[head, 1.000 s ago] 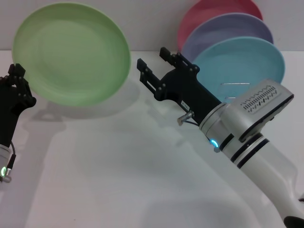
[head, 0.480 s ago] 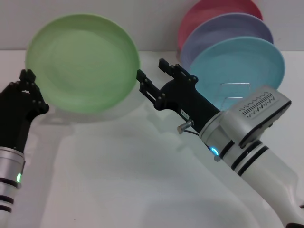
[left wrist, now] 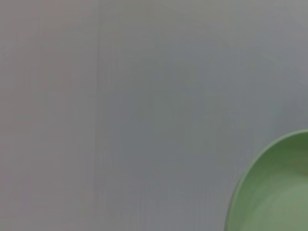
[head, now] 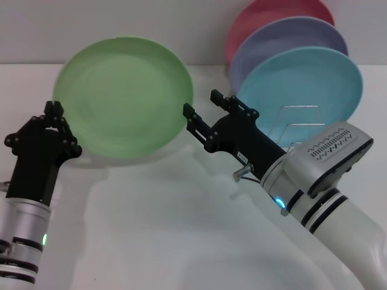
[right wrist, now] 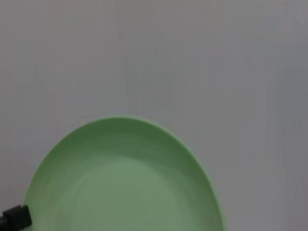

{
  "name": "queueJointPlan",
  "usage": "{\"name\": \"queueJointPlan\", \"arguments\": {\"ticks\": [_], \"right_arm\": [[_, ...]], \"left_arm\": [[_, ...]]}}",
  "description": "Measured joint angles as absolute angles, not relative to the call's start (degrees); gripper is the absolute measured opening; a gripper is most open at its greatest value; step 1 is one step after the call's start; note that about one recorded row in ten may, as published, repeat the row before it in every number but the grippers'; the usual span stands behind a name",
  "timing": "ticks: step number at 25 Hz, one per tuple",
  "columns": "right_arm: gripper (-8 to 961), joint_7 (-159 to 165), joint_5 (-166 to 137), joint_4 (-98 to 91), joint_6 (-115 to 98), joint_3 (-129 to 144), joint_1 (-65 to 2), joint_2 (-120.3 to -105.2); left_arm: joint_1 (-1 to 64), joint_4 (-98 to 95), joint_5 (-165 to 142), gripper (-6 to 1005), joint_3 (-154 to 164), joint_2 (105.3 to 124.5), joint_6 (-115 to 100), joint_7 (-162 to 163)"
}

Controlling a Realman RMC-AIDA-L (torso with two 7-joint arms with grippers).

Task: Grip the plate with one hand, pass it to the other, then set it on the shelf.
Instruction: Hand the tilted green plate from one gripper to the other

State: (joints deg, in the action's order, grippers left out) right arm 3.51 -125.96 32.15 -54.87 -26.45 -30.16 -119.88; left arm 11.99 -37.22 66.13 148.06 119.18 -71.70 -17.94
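The left gripper (head: 57, 121) is pinching the round light-green matte plastic plate (head: 124, 96) by its left rim; the right gripper (head: 205, 112), fingers spread, is risking knocking it loose.

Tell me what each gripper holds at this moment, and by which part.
The left gripper holds the light-green plate upright by its lower left rim. The right gripper is open beside the plate's right edge and holds nothing.

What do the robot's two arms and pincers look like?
Both pincers are black with two fingers. The left pincer sits on a black arm ending in a silver ring with a green light. The right pincer sits on a chunky white arm with black stripes, vent slots and a blue light.
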Motion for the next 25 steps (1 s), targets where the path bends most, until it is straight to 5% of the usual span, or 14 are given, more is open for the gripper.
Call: {"name": "queueJointPlan", "arguments": {"ticks": [25], "right_arm": [[629, 5.6, -126.0, 29.9, -53.1, -25.6, -31.3, -119.88]], "left_arm": [[10.6, -43.8, 75.7, 97, 154.8, 119.18, -74.5, -33.6]]}}
